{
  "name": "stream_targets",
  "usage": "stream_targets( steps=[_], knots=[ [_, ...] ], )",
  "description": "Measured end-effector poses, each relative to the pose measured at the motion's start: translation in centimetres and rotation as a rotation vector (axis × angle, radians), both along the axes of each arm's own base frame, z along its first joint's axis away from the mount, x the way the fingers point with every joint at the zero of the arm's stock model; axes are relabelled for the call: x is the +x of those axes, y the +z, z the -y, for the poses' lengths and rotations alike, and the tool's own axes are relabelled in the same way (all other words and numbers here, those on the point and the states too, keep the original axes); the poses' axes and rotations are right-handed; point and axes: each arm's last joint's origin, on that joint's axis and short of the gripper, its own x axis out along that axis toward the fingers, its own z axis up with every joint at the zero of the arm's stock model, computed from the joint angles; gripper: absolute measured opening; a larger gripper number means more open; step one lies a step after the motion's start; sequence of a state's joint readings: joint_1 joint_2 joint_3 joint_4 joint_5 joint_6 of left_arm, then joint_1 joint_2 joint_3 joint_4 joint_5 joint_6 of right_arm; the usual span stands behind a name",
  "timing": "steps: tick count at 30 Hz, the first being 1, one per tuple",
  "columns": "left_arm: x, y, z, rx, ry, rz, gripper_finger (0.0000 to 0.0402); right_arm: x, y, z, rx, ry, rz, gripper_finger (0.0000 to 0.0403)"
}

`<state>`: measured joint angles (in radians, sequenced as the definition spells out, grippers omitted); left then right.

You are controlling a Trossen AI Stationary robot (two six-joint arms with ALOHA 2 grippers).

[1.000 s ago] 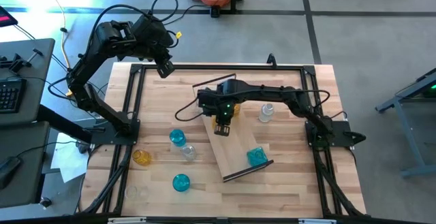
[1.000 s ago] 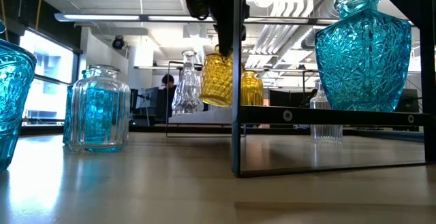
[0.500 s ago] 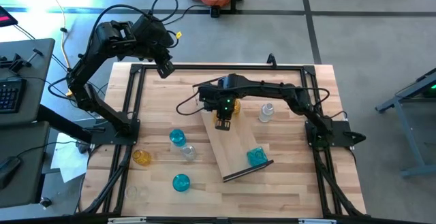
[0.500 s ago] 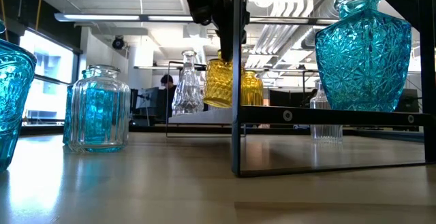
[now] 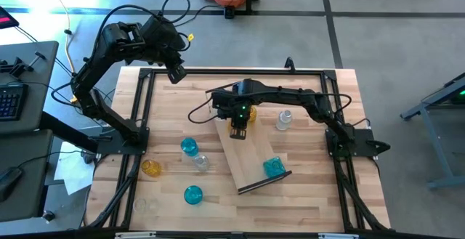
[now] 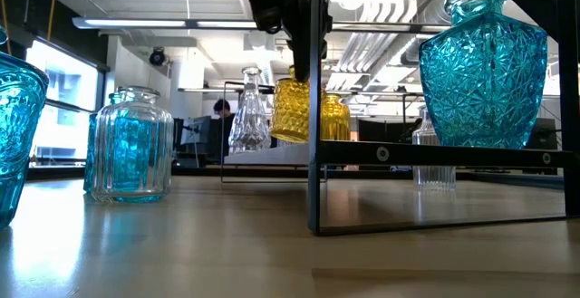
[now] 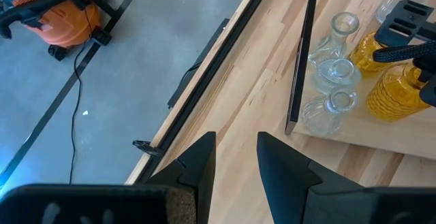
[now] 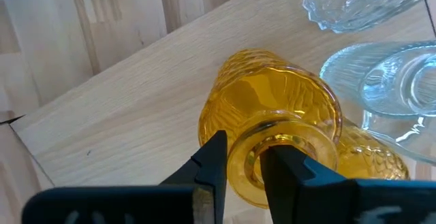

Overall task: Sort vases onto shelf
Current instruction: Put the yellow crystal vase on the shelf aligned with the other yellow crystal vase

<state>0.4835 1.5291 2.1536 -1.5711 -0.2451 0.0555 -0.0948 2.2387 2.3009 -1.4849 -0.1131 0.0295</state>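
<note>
The right gripper (image 8: 238,166) pinches an amber vase (image 8: 272,125) by its rim over the shelf (image 5: 251,155), apparently to set it beside others.

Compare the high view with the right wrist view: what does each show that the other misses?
Only the high view shows the left claw waiting at the table's far left corner, three blue vases and the whole shelf. Only the right wrist view shows the right claw with its fingers at the amber vase's rim. It alone clearly shows that amber vase on the shelf, beside clear glass vases.
</note>
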Motion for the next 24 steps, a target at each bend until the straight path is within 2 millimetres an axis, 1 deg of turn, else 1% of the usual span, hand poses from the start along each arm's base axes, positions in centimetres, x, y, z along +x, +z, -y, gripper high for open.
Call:
stream_targets(
  steps=[24],
  knots=[
    [0.0,0.0,0.0,0.0,0.0,0.0,0.0102,-0.01,0.08,-0.18,0.04,0.031,0.009,0.0062]
  ],
)
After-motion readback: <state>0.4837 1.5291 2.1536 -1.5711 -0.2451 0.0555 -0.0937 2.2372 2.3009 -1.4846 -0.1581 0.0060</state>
